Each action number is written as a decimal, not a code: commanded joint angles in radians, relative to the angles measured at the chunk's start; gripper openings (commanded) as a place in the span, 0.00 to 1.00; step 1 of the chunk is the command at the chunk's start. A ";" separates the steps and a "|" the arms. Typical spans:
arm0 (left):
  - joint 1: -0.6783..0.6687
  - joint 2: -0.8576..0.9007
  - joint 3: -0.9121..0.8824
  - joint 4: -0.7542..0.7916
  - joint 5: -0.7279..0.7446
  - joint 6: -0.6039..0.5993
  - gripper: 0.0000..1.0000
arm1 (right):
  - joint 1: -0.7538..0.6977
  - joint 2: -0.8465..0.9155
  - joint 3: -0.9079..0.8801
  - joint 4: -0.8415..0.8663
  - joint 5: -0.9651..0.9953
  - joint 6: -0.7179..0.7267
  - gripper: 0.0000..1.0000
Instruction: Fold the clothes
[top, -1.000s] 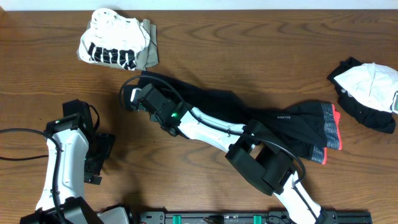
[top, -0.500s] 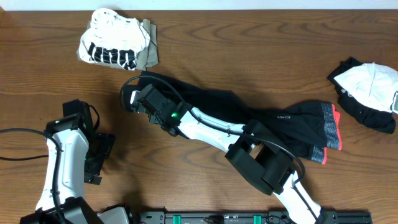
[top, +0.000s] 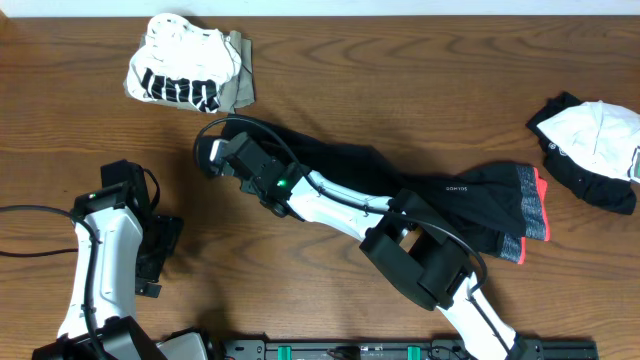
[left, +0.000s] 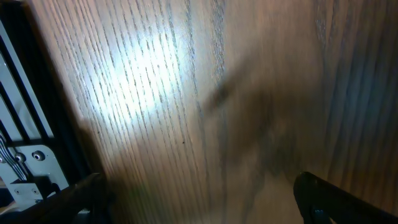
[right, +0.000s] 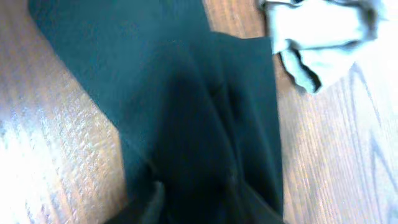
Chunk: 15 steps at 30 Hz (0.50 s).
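The long black trousers lie slantwise across the table's middle, with the grey, red-orange-edged waistband at the right. My right gripper reaches over them to the leg end at the upper left. In the right wrist view the fingers close around a raised ridge of the black cloth. My left gripper is open and empty over bare wood at the left, its fingers spread wide.
A white black-printed top lies on an olive piece at the back left; the olive piece also shows in the right wrist view. A black-and-white garment lies at the right edge. A black rail runs along the front.
My right arm has barely moved. The left arm has not moved.
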 joint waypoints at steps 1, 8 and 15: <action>0.005 -0.001 -0.005 -0.005 -0.027 -0.009 0.98 | -0.008 0.011 0.013 0.012 0.029 0.011 0.18; 0.005 -0.001 -0.005 -0.005 -0.027 -0.009 0.98 | -0.010 0.011 0.013 0.021 0.029 0.041 0.04; 0.005 -0.001 -0.005 -0.005 -0.027 -0.009 0.98 | -0.058 0.011 0.013 0.067 0.028 0.150 0.01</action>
